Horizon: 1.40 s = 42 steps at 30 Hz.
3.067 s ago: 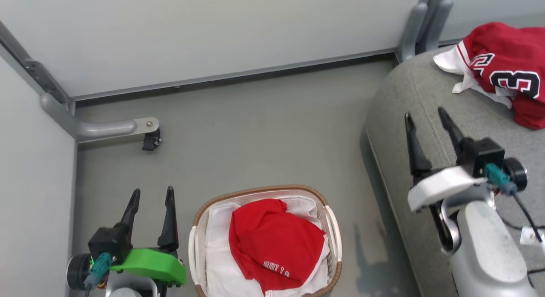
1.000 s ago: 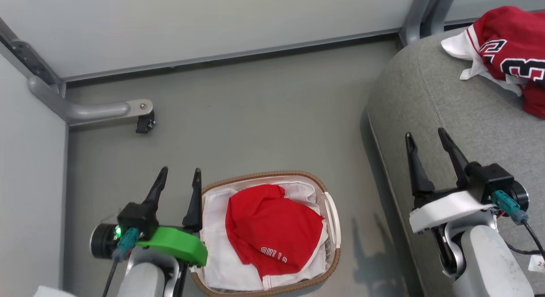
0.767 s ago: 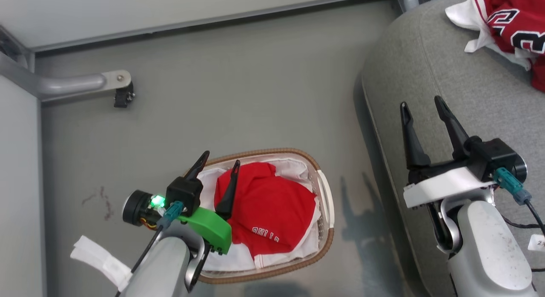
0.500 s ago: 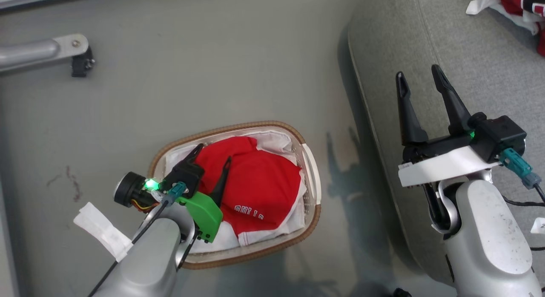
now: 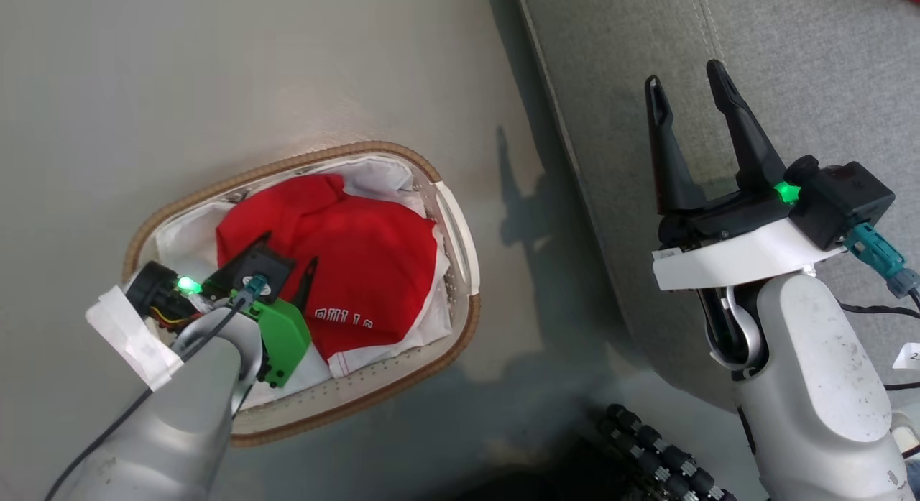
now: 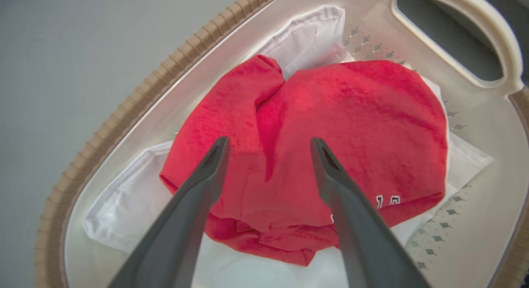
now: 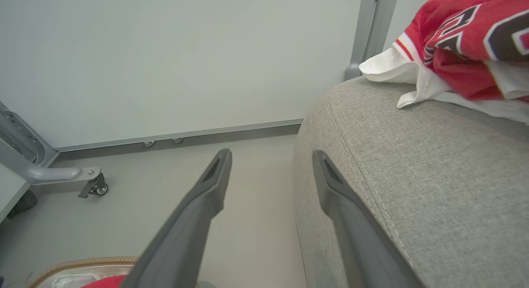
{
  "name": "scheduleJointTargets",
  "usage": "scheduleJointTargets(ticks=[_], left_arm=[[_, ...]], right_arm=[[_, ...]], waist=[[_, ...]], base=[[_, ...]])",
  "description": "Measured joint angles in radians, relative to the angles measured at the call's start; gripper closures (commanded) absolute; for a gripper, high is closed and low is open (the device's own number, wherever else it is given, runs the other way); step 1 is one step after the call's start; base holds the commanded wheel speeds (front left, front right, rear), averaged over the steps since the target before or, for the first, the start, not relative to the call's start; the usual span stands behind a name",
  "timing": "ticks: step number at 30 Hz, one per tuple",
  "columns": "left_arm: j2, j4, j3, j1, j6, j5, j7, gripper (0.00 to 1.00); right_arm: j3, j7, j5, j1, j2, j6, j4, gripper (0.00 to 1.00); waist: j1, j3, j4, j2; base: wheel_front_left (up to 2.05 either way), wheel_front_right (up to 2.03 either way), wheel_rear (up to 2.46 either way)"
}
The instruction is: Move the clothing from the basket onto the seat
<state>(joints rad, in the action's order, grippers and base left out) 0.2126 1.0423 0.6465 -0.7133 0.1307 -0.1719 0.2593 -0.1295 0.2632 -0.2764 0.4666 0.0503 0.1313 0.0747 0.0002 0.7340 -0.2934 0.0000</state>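
Note:
A red garment (image 5: 359, 256) with small white lettering lies bunched on the white liner (image 6: 314, 36) inside the oval basket (image 5: 287, 161) on the floor. My left gripper (image 5: 290, 248) hangs open just above it, its fingers (image 6: 215, 164) spread over the near part of the red garment (image 6: 351, 122), holding nothing. My right gripper (image 5: 683, 73) is open and empty above the edge of the grey seat (image 5: 790, 70). In the right wrist view, the right gripper (image 7: 271, 153) points past the seat (image 7: 413, 155), where a red garment with black numerals (image 7: 475, 40) lies.
The basket has a handle opening (image 6: 450, 48) on its right side. A grey frame leg with a caster (image 7: 93, 184) stands on the floor by the pale wall (image 7: 186, 56). A dark ribbed part (image 5: 661, 451) shows at the bottom edge. Cables (image 5: 884, 307) trail beside my right wrist.
The head camera has tilted down, shifting the whole picture. My left gripper has swung from beside the basket to over the red garment and lowered toward it, still open. The right gripper came down a little, still open.

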Motion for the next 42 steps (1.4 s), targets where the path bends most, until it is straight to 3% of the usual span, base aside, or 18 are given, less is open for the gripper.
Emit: scheduleJointTargets(ticks=[7,15,16,17,18,19,30,42], left_arm=[[0.038,0.073,0.015,-0.087,0.0,0.004,-0.006,0.0],[0.028,0.152,0.067,-0.122,0.0,-0.005,-0.089,0.01],[0.025,0.156,0.071,-0.123,0.0,-0.008,-0.093,0.4],[0.022,0.159,0.074,-0.125,0.0,-0.013,-0.095,0.65],[0.02,0.162,0.077,-0.127,0.0,-0.019,-0.097,0.89],[0.019,0.163,0.082,-0.128,0.0,-0.023,-0.098,1.0],[-0.013,0.165,0.121,-0.099,0.0,-0.083,-0.045,1.0],[-0.068,0.072,0.164,-0.006,0.0,-0.175,-0.001,1.0]], right_arm=[[-0.031,0.0,-0.031,0.013,0.0,0.0,-0.026,0.0],[-0.049,0.0,-0.045,0.014,-0.001,0.0,-0.031,0.0],[-0.049,0.0,-0.047,0.015,-0.001,0.0,-0.031,0.0],[-0.05,0.0,-0.047,0.015,-0.001,0.0,-0.031,0.0],[-0.052,0.0,-0.049,0.015,-0.001,0.0,-0.031,0.0],[-0.052,0.0,-0.049,0.016,-0.001,0.0,-0.031,0.0],[-0.042,0.0,-0.043,0.016,-0.001,0.0,-0.013,0.0],[0.002,0.0,0.054,-0.035,-0.002,0.0,0.045,0.0]], waist=[[0.0,0.078,-0.067,0.0],[-0.0001,0.132,-0.116,0.0],[-0.0001,0.135,-0.119,0.0],[-0.0001,0.138,-0.121,0.0],[-0.0001,0.14,-0.123,0.0],[-0.0001,0.14,-0.124,0.0],[-0.0001,0.104,-0.108,0.0],[-0.0002,-0.035,-0.048,0.0001]], base=[[0.0,0.0,0.0],[0.0,0.0,0.0],[0.0,0.0,0.0],[0.0,0.0,0.0],[0.0,0.0,0.0],[0.0,0.0,0.0],[0.0,0.0,0.0],[0.0,0.0,0.0]])
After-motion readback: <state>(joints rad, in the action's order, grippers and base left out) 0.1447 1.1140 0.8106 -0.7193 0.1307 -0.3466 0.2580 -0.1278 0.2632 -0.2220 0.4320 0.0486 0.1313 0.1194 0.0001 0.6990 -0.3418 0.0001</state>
